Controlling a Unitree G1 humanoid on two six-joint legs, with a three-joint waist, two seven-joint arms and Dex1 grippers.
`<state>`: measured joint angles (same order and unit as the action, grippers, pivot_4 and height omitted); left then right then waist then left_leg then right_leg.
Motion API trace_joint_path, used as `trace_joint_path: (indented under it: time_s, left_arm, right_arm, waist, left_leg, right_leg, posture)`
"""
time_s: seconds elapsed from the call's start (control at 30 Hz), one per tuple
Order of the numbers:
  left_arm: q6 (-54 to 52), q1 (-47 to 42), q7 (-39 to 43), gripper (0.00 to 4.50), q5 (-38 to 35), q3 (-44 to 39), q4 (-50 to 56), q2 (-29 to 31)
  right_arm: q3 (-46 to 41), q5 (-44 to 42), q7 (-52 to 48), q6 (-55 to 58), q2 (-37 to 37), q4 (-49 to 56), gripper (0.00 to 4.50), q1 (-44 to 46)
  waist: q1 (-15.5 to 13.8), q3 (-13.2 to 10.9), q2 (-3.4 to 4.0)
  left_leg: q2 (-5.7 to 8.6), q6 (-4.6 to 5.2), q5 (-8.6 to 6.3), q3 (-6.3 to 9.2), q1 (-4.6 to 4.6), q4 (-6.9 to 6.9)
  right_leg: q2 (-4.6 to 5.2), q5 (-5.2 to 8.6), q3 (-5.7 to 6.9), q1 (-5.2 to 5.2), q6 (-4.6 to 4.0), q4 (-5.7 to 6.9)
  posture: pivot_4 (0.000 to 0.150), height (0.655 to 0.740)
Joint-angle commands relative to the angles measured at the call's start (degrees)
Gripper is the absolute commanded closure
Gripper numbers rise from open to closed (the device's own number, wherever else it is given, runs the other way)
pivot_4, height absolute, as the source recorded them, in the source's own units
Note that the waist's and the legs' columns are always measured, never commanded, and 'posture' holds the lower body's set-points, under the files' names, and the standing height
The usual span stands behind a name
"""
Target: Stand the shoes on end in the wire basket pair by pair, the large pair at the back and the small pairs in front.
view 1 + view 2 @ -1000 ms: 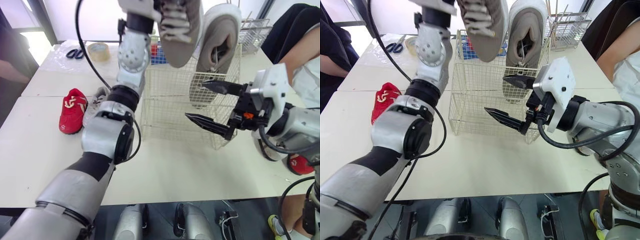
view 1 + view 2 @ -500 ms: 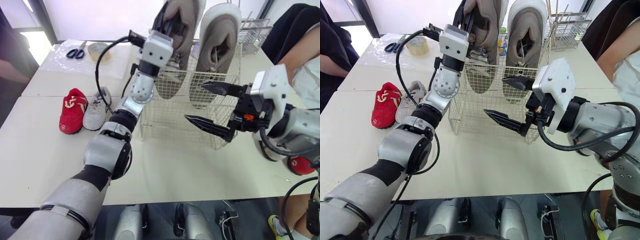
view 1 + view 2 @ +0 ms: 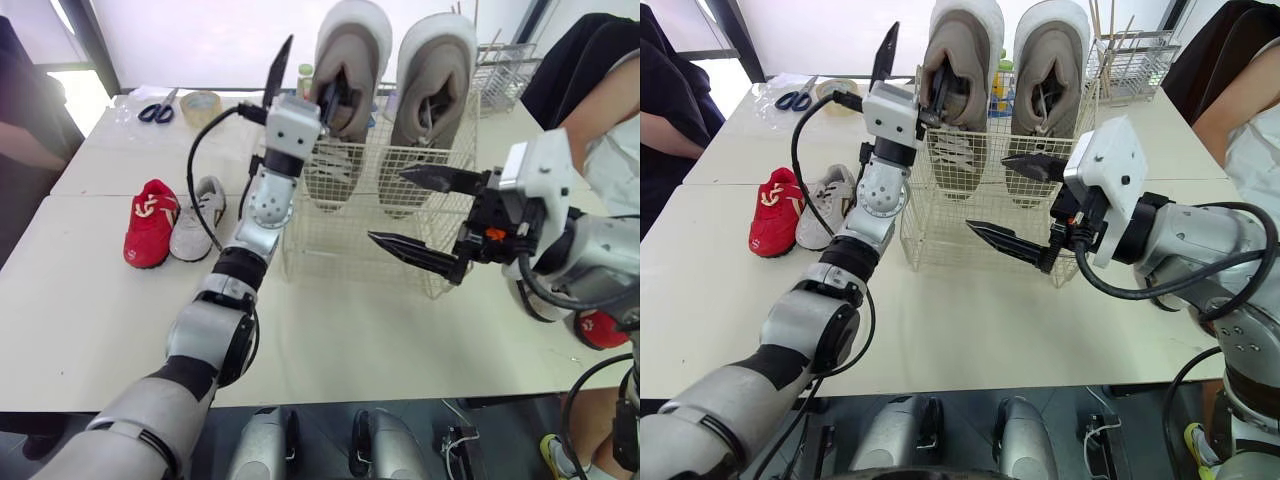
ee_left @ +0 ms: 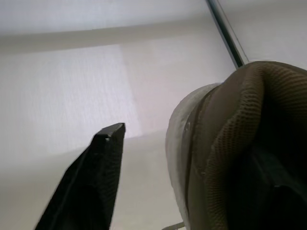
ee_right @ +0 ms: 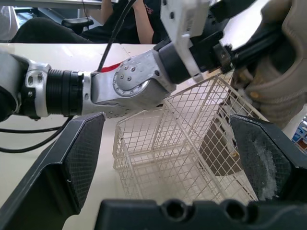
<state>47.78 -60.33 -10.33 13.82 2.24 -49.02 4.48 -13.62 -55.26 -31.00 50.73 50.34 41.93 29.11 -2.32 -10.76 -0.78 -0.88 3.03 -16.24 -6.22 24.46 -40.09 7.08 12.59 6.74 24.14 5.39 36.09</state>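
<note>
Basket [image 3: 345, 240]: two large shoes [image 3: 437, 75]; outside, four small shoes [image 3: 150, 222]; left fingers [image 3: 280, 65], right fingers [image 3: 415, 255] spread.

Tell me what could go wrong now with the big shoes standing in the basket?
1. One finger of the open left tool looks tucked inside the left big shoe; pulling away could drag the shoe over.
2. That shoe and the right big shoe stick up high above the wire basket, so a bump might topple them.
3. The open right tool hovers near the basket's front and could nudge it.
</note>
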Motion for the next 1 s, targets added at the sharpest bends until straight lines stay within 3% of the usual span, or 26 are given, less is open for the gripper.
trace_joint_path:
  time_s: [0.03, 0.3, 0.47, 0.6, 0.77, 0.87, 1.0]
  left_arm:
    - [-2.0, 3.3, 1.8, 0.04, -1.6, 0.0, 4.2, 0.2]
    - [-11.3, 15.5, 10.6, 0.04, -8.6, -1.5, 24.5, 3.8]
    - [-21.5, 22.4, 17.5, 0.04, -17.7, -2.7, 40.1, 6.4]
    - [-38.9, 25.3, 24.8, 0.04, -31.6, -5.5, 52.7, 11.6]
    - [-65.5, 29.7, 37.1, 0.04, -53.8, -9.7, 66.0, 26.0]
    - [-84.4, 32.1, 45.5, 0.04, -71.4, -13.2, 69.7, 37.8]
    - [-94.5, 31.3, 50.5, 0.04, -82.7, -14.3, 71.0, 43.6]
  right_arm:
    - [-0.7, 0.3, -0.8, -1.5, 0.9, -0.2, 0.00, 0.9]
    - [0.7, 1.6, -2.8, -2.7, 0.9, -2.0, 0.00, 1.8]
    - [-0.1, 2.4, -4.3, -3.3, 1.4, -3.6, 0.00, 1.7]
    - [-3.7, 1.5, -3.8, -3.2, 1.8, -5.2, 0.00, 1.1]
    - [-11.7, -2.7, 2.4, -0.5, 1.4, -4.5, 0.00, -1.5]
    - [-17.2, -4.2, 10.7, 2.5, 1.2, -4.6, 0.00, -3.0]
    - [-20.2, -1.2, 16.5, 4.8, 2.9, -3.2, 0.00, -6.5]
  waist:
    - [0.0, 0.0, 0.00]
    - [0.3, 0.0, 0.00]
    - [0.5, 0.0, 0.02]
    - [0.3, 0.0, 0.02]
    - [0.8, 0.0, 0.05]
    - [0.9, -0.1, 0.06]
    - [0.9, -0.1, 0.10]
  left_leg:
    - [0.00, 0.00, 0.00, 0.00, 0.00, 0.00]
    - [-0.01, 0.00, 0.00, -0.02, 0.06, 0.02]
    - [-0.03, -0.01, 0.00, -0.02, 0.06, 0.02]
    - [-0.02, -0.02, 0.00, -0.02, 0.07, 0.01]
    - [-0.05, -0.44, 0.24, 0.00, 0.06, 0.05]
    - [-0.05, -0.48, 0.26, 0.01, 0.06, 0.05]
    - [-0.03, -0.51, 0.26, 0.02, 0.06, 0.06]
  right_leg:
    - [0.00, 0.00, 0.00, 0.00, 0.00, 0.00]
    - [0.00, 0.00, 0.00, 0.11, -0.01, 0.00]
    - [0.00, 0.00, -0.01, 0.12, -0.01, 0.01]
    - [0.02, 0.00, -0.02, 0.11, -0.01, 0.00]
    - [-0.07, 0.01, -0.03, 0.12, -0.02, -0.01]
    - [-0.10, 0.02, -0.06, 0.11, -0.02, 0.00]
    - [-0.12, 0.04, -0.09, 0.11, -0.03, -0.02]
  posture:
    - [0.150, 0.7400]
    - [0.150, 0.7400]
    - [0.150, 0.7400]
    - [0.150, 0.7400]
    - [0.150, 0.7400]
    - [0.150, 0.7400]
    - [0.150, 0.7400]
